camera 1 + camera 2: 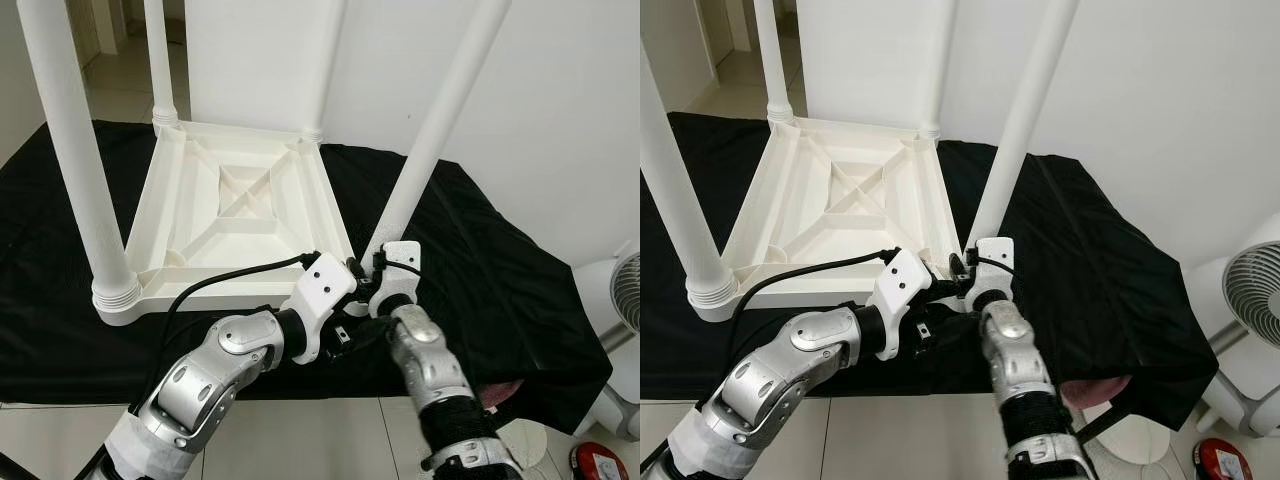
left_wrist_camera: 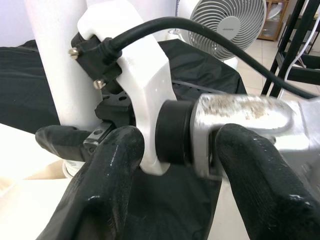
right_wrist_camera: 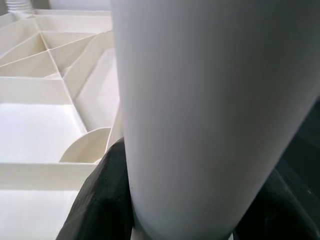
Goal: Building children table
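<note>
Black fingers (image 3: pixel 100 200) of the right gripper (image 1: pixel 375 268) are clamped around the base of the near-right table leg (image 1: pixel 440 120). Spread wide, the left gripper (image 2: pixel 175 165) is held around the right wrist. An upturned white children's table (image 1: pixel 240 215) (ribbed underside up) is supported by a black-draped surface (image 1: pixel 500 270); a fan (image 1: pixel 1255 300) is seen nearby.

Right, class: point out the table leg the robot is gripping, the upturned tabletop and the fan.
table leg (image 1: pixel 432 128), left eye view, mid-shaft.
upturned tabletop (image 1: pixel 240 205), left eye view, ribbed underside centre.
fan (image 1: pixel 1252 294), right eye view, grille.
</note>
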